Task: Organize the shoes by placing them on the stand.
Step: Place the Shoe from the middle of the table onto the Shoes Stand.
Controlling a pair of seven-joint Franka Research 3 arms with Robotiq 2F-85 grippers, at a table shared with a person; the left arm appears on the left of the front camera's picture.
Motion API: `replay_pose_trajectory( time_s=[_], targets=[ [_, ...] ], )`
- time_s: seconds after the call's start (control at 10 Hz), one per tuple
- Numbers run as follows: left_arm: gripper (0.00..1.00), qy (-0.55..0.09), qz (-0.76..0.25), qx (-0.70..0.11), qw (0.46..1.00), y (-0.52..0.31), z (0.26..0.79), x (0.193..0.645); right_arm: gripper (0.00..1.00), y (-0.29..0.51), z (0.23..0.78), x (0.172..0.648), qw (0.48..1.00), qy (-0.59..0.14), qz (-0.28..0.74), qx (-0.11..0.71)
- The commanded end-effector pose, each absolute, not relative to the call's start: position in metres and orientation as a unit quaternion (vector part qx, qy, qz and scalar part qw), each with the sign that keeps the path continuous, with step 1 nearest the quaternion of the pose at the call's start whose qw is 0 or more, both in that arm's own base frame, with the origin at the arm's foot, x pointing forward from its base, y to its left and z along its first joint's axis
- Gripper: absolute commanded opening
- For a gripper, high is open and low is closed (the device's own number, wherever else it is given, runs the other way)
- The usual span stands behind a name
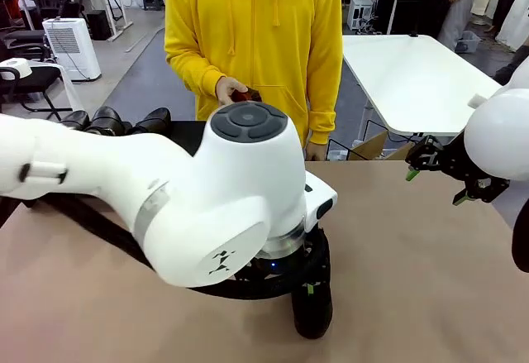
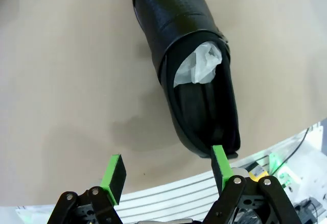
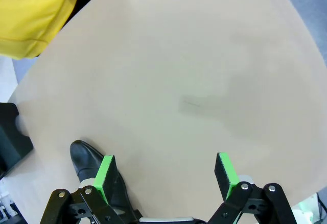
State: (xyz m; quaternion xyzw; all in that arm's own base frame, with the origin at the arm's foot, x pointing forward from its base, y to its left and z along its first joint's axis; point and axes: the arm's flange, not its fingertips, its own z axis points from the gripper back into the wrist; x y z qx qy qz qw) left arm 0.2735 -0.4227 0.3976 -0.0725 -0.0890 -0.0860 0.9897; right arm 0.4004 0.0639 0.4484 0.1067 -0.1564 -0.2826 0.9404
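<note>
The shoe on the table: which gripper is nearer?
Left. The left gripper hangs open at the shoe heel; the right gripper hovers off to the side.

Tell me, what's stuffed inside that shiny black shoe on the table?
Crumpled white paper sits inside the glossy black leather shoe, bunched toward the toe end of the opening. The heel part looks dark and bare. How far the paper reaches into the toe is hidden by the shoe's upper.
</note>
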Motion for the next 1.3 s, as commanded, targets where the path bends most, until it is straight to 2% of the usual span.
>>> replay_pose_trajectory(
  time_s=[0.0,0.6,0.9,1.2],
  targets=[
    [0.87,-0.094,-0.072,-0.059,0.991,-0.440,0.392,0.284,1.00,0.062,0.448,0.400,0.943,-0.155,-0.271,0.113],
    [0.87,-0.069,0.025,-0.023,0.997,-0.446,0.367,0.308,1.00,0.062,0.448,0.400,0.943,-0.155,-0.271,0.113],
    [0.87,-0.045,0.006,-0.023,0.999,-0.447,0.355,0.311,1.00,0.062,0.448,0.400,0.943,-0.155,-0.271,0.113],
    [0.32,-0.039,-0.011,-0.034,0.999,-0.449,0.355,0.309,1.00,0.062,0.448,0.400,0.943,-0.155,-0.271,0.113]
  ],
)
